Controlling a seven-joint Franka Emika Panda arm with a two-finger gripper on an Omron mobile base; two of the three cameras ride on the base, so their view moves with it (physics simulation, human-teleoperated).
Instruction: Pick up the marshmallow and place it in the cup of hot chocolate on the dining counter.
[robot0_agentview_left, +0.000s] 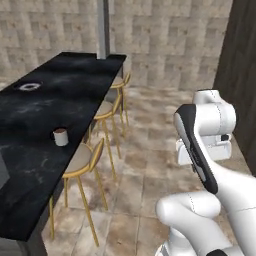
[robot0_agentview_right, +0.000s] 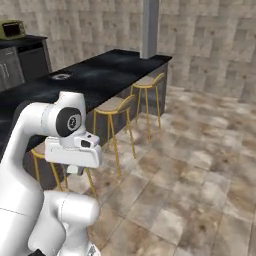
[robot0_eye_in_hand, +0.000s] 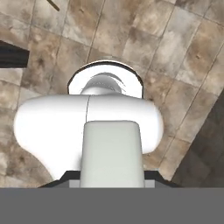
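The cup sits near the counter edge above a stool, the arm folded well back over the floor, gripper state impossible to tell, marshmallow not made out, so a blind reach risks knocking the cup off the edge.

Looked like a home kitchen: long black marble counter with yellow-framed stools, stone tile floor, grey cabinets and a yellow appliance.
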